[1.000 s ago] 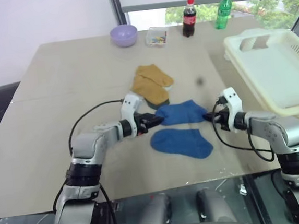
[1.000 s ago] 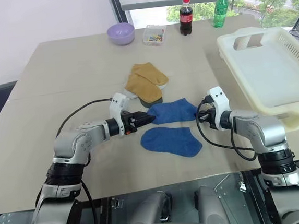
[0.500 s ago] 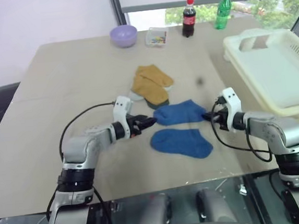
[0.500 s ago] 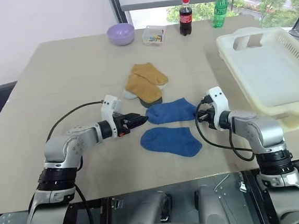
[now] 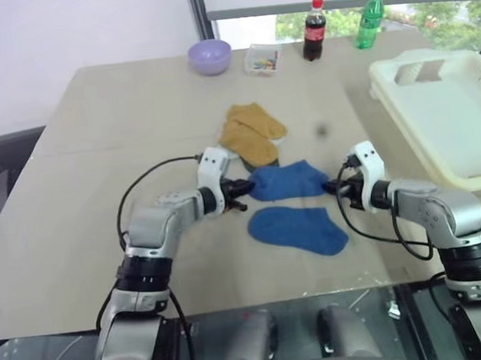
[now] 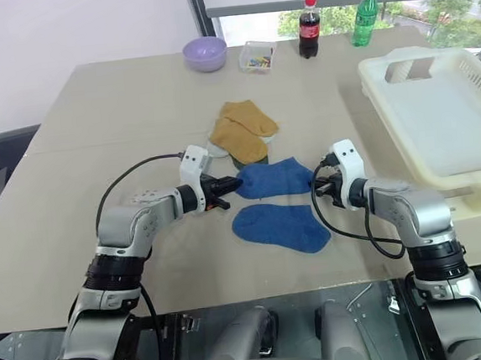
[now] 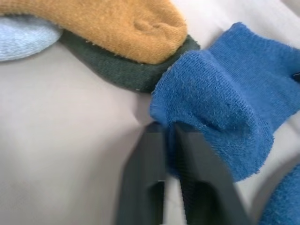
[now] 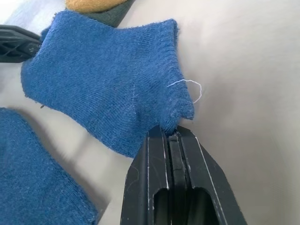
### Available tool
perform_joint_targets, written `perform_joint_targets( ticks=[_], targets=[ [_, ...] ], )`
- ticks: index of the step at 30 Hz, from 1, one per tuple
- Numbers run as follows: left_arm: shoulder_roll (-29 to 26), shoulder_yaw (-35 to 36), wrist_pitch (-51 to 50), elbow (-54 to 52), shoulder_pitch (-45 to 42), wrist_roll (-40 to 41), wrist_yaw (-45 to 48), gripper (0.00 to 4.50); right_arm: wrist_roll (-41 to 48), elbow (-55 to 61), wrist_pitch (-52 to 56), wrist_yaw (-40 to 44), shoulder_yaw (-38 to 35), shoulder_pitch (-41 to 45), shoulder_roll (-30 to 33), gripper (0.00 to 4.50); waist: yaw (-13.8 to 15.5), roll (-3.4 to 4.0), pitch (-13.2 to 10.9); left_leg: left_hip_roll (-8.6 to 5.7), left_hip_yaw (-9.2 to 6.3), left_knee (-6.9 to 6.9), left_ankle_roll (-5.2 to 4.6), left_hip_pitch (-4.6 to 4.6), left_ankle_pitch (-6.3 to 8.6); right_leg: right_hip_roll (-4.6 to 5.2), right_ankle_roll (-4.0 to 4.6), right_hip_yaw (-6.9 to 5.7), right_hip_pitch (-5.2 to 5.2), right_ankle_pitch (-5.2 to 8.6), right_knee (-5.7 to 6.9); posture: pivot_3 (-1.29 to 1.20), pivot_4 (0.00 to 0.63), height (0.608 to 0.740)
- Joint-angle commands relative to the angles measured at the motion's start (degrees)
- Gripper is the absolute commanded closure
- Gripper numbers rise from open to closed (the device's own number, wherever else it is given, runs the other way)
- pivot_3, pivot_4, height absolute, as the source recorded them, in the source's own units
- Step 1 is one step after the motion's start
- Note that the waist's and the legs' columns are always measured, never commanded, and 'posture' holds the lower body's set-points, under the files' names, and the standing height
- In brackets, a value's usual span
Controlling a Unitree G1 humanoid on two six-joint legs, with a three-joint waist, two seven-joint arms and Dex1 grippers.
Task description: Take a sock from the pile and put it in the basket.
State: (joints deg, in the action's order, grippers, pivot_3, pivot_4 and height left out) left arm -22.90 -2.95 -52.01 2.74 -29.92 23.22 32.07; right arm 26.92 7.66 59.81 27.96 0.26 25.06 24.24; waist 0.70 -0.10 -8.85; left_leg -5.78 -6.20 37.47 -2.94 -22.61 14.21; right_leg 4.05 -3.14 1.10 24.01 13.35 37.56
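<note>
While open a second ago, left gripper (image 7: 169, 140) now clamped on toe edge of upper blue sock (image 5: 289, 180) on desk (image 5: 94, 142); right gripper (image 8: 171, 136) pinching cuff. Ready to lift toward basket (image 5: 450, 119), far right.

The left hand (image 7: 168, 133) has closed its fingers on the edge of the blue sock (image 7: 220, 108) at frame center.

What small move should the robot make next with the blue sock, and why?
Probably lift it a little off the table. The left end effector is shut on one end of the blue sock and the right end effector on the other, while it lies flat beside the second blue sock. The basket waits to the right.
</note>
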Motion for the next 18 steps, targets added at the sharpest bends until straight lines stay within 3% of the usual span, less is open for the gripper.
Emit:
perform_joint_targets(
  ticks=[1,11,18],
  targets=[
    [1.4,1.5,-3.4,-2.4,2.8,2.6,0.1,4.47,0.4,2.2,-0.3,-1.2,-2.2,1.0,-0.1,4.5,-0.1,0.0,0.0,0.0,0.0,0.0,0.0,0.0,0.0,0.0,0.0,0.0,0.01,0.0,0.0,0.0,0.15,0.74],
    [2.6,9.7,-9.9,-14.3,4.9,11.7,-1.2,4.47,11.5,22.1,16.1,-3.7,-12.6,-2.6,1.4,4.5,0.1,-0.07,-0.1,0.02,-0.05,-0.02,0.0,-0.21,0.0,0.0,0.0,-0.03,0.12,0.0,-0.07,0.0,0.15,0.74],
    [-0.5,17.6,-18.9,-23.4,8.1,22.9,-0.4,4.47,22.9,35.0,29.2,-5.0,-23.6,-6.4,-2.6,4.5,-0.1,-0.07,-0.1,0.05,-0.04,-0.04,-0.01,-0.19,0.01,-0.02,0.0,-0.02,0.13,0.01,-0.09,0.0,0.15,0.74]
  ],
)
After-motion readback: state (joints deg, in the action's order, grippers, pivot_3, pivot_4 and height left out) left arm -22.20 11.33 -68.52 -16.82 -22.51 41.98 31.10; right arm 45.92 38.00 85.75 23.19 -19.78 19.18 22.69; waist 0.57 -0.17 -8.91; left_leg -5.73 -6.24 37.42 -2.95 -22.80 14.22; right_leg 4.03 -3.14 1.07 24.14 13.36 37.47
